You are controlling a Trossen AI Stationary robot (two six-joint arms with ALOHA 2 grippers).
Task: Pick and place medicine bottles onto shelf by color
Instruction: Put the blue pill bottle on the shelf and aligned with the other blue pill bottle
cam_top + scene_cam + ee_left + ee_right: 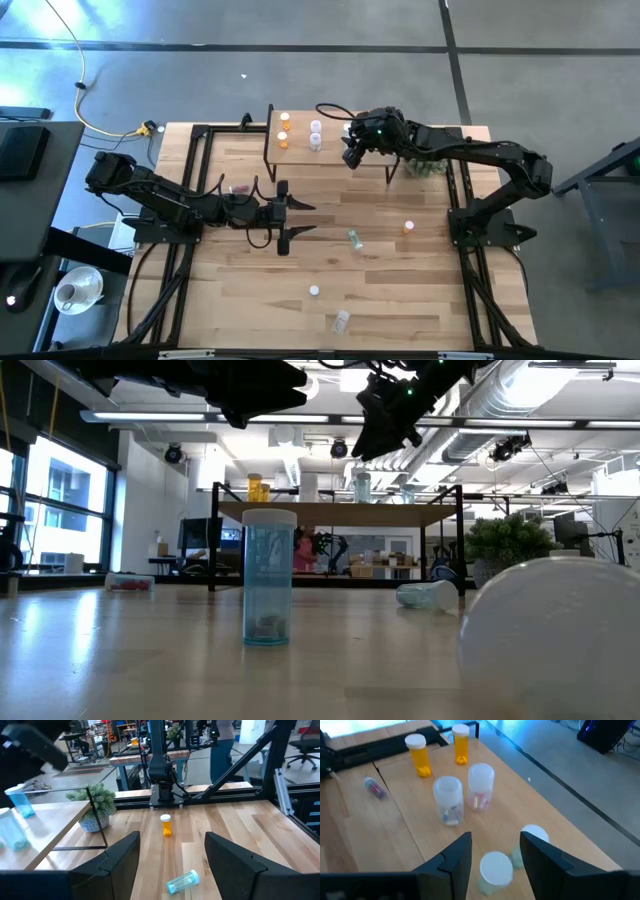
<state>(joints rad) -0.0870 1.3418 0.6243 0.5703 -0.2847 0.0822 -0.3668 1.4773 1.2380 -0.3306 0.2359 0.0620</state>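
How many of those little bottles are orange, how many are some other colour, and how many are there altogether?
Orange bottles: 3
Bottles of other tints: 8
Total: 11

The left arm reached in from the table's left edge, stretched low across the tabletop toward the middle, its left gripper held level with both fingers spread partway apart. The right arm extended from the right edge toward the far side, its right gripper raised, angled downward, fingers parted.
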